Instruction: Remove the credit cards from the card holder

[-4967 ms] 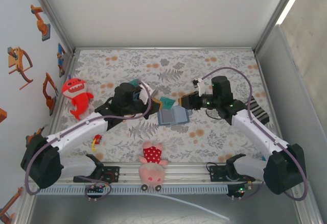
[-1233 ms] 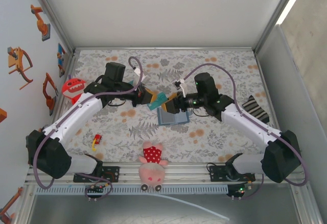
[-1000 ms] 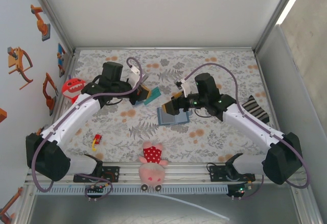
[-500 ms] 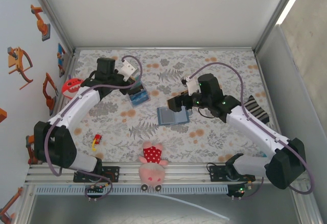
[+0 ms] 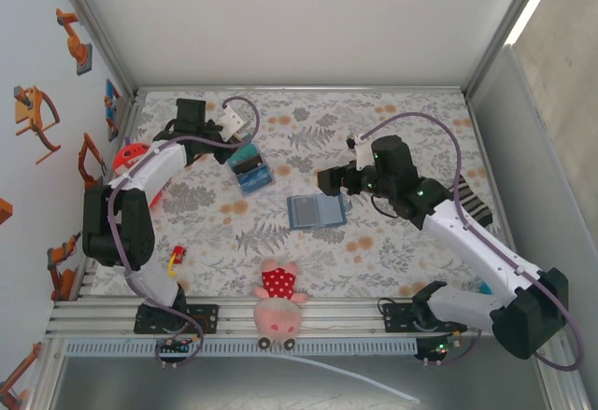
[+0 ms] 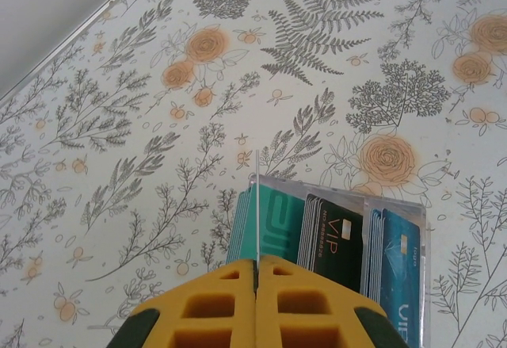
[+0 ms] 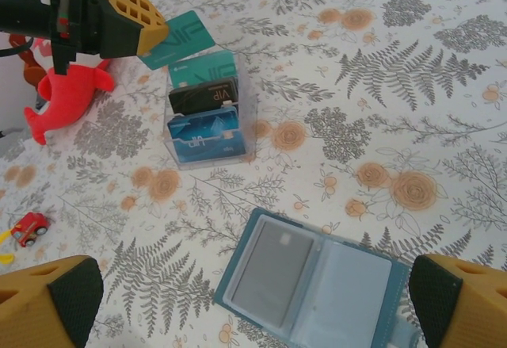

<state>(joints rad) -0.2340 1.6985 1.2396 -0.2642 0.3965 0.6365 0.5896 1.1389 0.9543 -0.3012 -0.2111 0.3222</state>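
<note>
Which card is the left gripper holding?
The teal VIP card pinched in the left gripper, outside the clear box; the other cards lie inside it.

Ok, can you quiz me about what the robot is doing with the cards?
1. True or false: the card holder is open.
2. What is the left end effector gripping? A: teal card. B: a spoon. C: nothing.
3. Fill in: the clear tray has a teal, a black and a ____ card in it.

Key: 1 true; 2 A; 3 blue.
</note>
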